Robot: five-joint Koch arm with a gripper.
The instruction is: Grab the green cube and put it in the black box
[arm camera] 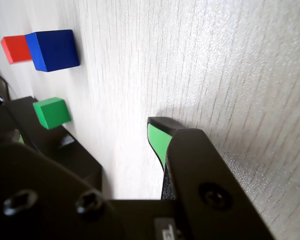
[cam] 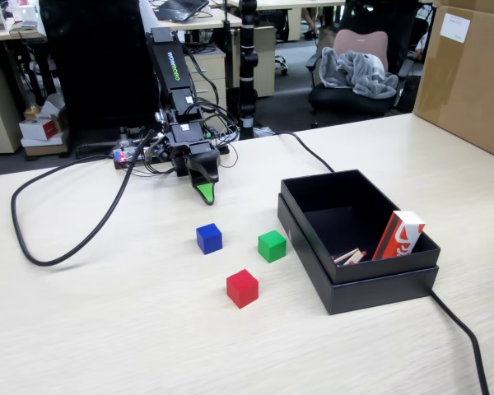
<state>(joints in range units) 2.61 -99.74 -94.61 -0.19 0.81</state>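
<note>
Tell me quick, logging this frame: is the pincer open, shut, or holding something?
Pincer: open; both green tips show in the wrist view, wide apart. It holds nothing; the green cube sits untouched on the table.

The green cube (cam: 272, 246) is a small, bright green block with plain matte faces, resting flat on the pale wood-grain tabletop, turned slightly so one corner faces the fixed camera. In the fixed view it sits just left of the black box (cam: 370, 288), near it but apart. The wrist view shows the green cube (arm camera: 52, 112) free-standing on the table. The black box is large, shallow, rectangular and matte, with a stepped double-layer rim; it stands open-topped and set at an angle to the table edge.
</note>
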